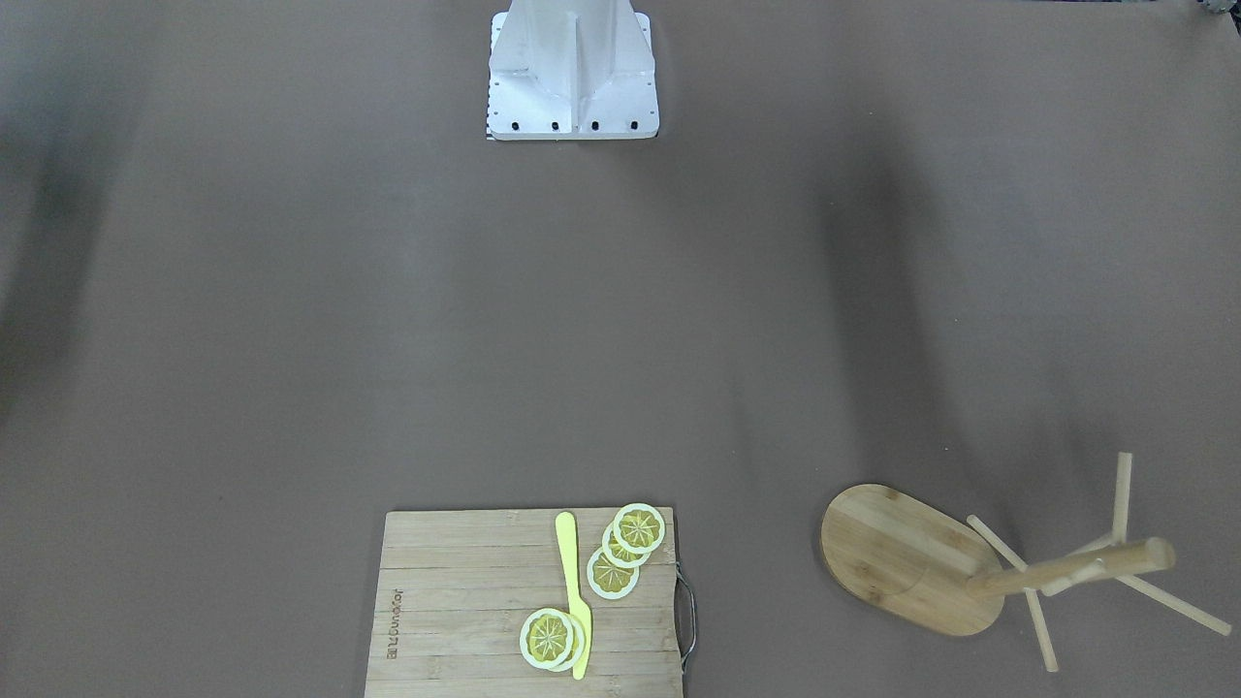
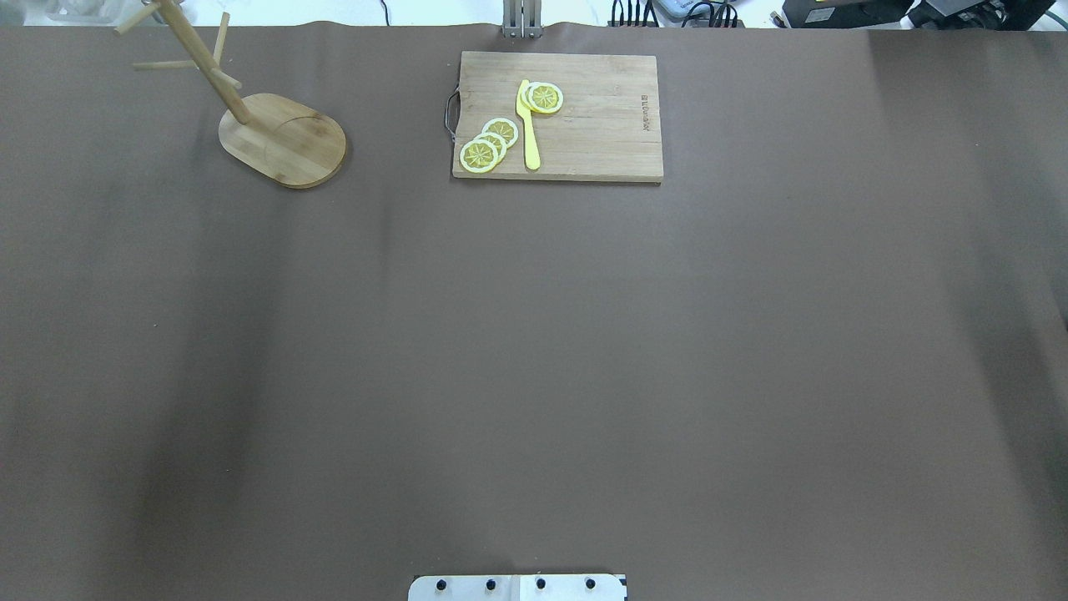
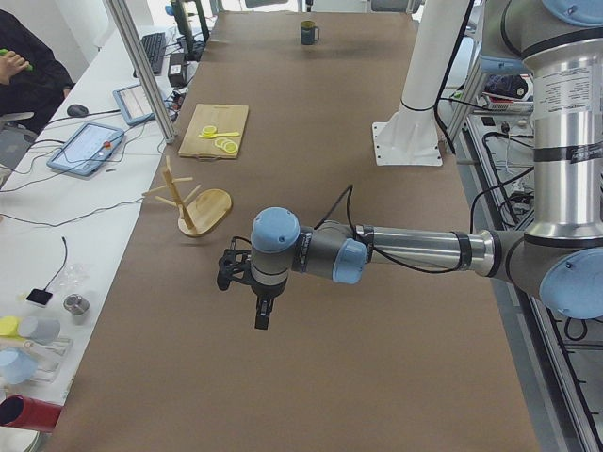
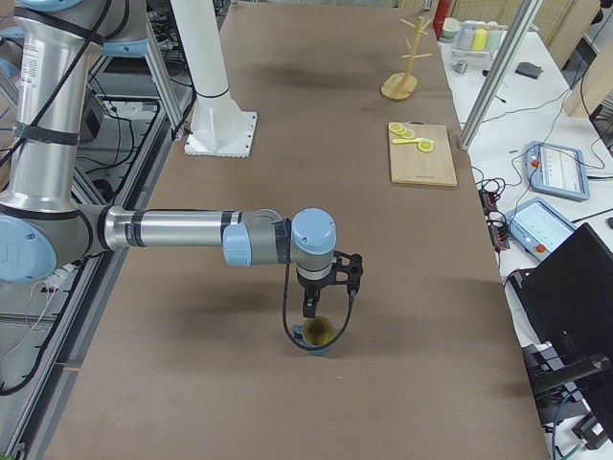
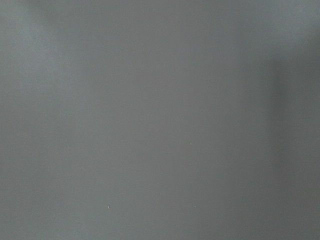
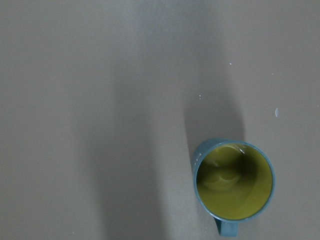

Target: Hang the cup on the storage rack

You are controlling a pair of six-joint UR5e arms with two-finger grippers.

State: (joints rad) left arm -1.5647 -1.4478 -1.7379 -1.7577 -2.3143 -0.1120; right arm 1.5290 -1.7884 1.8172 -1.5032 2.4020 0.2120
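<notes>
The cup (image 6: 234, 180) stands upright on the brown table, slate-blue with a yellowish-green inside, its handle toward the bottom edge of the right wrist view. It also shows in the exterior right view (image 4: 319, 333), just below my right gripper (image 4: 321, 309), and far off in the exterior left view (image 3: 308, 33). The storage rack (image 2: 282, 138) stands empty at the table's far left corner, and shows in the front view (image 1: 906, 557). My left gripper (image 3: 261, 318) hangs over bare table near the rack (image 3: 193, 202). I cannot tell whether either gripper is open or shut.
A slatted cutting board (image 2: 584, 125) with lemon slices (image 2: 488, 146) and a yellow knife (image 2: 528, 125) lies at the far middle of the table. The robot's white base (image 1: 572, 73) stands at the near edge. Tablets and cables lie on the side desk (image 3: 89, 146).
</notes>
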